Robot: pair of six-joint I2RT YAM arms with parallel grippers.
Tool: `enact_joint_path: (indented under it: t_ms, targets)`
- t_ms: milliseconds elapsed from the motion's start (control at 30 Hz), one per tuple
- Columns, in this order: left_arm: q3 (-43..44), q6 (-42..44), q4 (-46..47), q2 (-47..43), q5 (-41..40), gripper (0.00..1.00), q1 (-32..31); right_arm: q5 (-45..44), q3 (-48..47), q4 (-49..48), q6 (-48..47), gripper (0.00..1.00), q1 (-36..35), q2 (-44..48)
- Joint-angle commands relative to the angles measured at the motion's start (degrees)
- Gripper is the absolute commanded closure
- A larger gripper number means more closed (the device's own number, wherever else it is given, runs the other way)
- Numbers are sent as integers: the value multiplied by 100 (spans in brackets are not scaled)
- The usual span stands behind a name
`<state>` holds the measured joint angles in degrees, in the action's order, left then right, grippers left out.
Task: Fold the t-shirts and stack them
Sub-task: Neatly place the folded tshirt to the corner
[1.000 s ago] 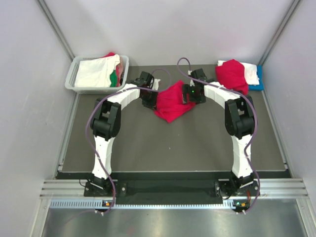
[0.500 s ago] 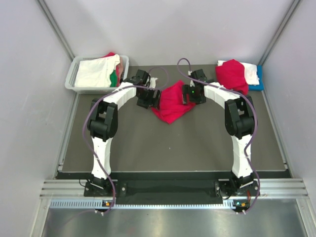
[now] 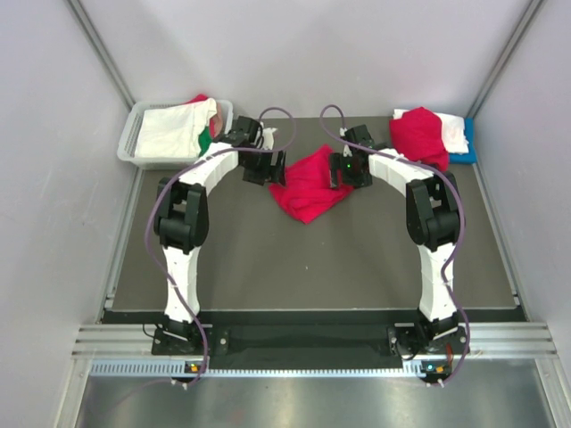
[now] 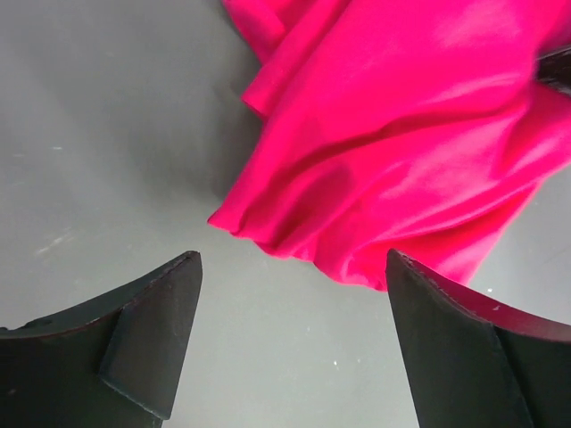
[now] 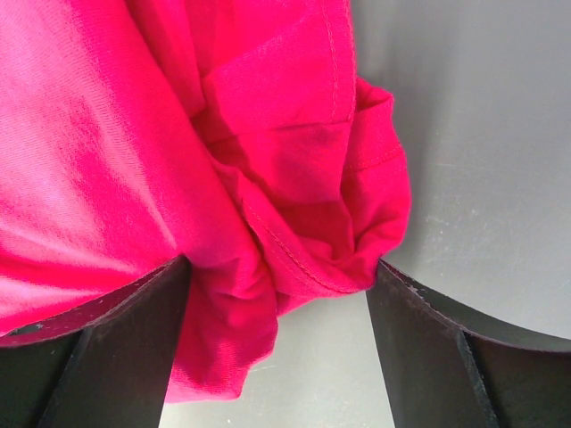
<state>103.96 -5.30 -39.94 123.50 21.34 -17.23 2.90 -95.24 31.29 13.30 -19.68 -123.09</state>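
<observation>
Softly crumpled red t-shirt [image 3: 308, 185] bunches inside the wide-spread right gripper [image 5: 278, 266]; left gripper [image 4: 293, 259] gapes empty beside it

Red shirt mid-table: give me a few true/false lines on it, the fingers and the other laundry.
1. The left fingers stand apart with nothing between them. True.
2. The middle red shirt lies folded flat. False: it is a crumpled heap.
3. Red cloth sits between the right fingers. True.
4. The tub stands at the far right corner. False: it is at the far left, with a white shirt on top in it.
5. Another red shirt tops the far-right pile. True.
</observation>
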Motion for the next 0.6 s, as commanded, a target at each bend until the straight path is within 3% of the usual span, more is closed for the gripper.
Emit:
enact_joint_path:
  t_ms: [0, 567]
  targets:
    - [63, -59, 180, 218, -25, 13, -52, -61, -21, -70, -20, 22, 26, 83]
    - [414, -15, 399, 763, -385, 18, -70, -8, 41, -70, -20, 26, 26, 127]
